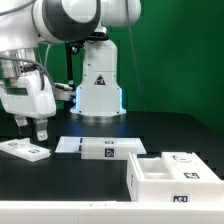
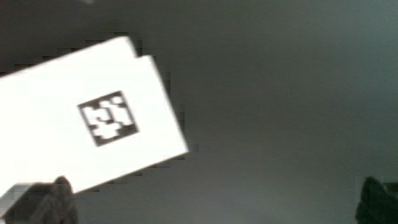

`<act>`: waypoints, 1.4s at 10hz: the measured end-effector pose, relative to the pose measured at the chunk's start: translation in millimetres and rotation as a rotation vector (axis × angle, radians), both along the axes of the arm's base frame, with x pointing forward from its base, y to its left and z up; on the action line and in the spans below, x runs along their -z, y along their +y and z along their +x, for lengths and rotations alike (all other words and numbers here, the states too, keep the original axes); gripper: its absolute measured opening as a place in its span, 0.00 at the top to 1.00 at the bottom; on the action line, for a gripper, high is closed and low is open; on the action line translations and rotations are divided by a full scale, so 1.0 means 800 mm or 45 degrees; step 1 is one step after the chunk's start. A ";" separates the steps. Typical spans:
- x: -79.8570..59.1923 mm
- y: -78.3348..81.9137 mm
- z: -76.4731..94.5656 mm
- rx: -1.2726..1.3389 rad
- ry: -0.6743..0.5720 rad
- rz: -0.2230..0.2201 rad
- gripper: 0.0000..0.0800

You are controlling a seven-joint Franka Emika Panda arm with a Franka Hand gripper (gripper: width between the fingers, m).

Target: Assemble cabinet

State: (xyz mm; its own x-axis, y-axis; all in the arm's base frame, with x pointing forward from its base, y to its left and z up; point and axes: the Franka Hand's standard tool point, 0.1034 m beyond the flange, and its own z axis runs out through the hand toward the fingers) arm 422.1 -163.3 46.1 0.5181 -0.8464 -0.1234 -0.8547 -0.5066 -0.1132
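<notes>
The jaws are spread wide and hold nothing; in the wrist view the two fingers (image 2: 43, 201) show far apart, with only the dark worktop (image 2: 285, 100) and one flat white panel (image 2: 89, 110) under them. In the exterior view the arm (image 1: 60, 25) reaches down near the worktop's edge on the exterior view's left, and the jaws hang just above this panel (image 1: 24, 150), not touching it. The panel carries a square tag (image 2: 109, 118). It lies nearer to one finger than to the other, and its edges run askew to the line between the fingers, so I judge that the wrist needs a turn and a small shift before a clean pinch is possible. The cabinet (image 1: 172, 176) stands well apart from the jaws, at the near edge of the worktop (image 1: 150, 128) toward the exterior view's right, with its hollow side up and tags on its walls. Its long axis seems to run along that near edge. Between the jaws and the cabinet lie a thin white board (image 1: 70, 145) and, touching or just beside it, a thicker white piece (image 1: 110, 150). Any part taken from under the jaws must therefore travel across the worktop toward the exterior view's right, past these two, to reach the cabinet.
</notes>
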 end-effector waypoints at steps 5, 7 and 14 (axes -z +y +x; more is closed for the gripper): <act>0.006 -0.006 -0.008 -0.053 0.014 -0.025 0.00; 0.010 -0.025 -0.026 -0.212 0.023 -0.066 0.00; 0.035 -0.033 -0.057 -0.336 0.054 -0.209 0.00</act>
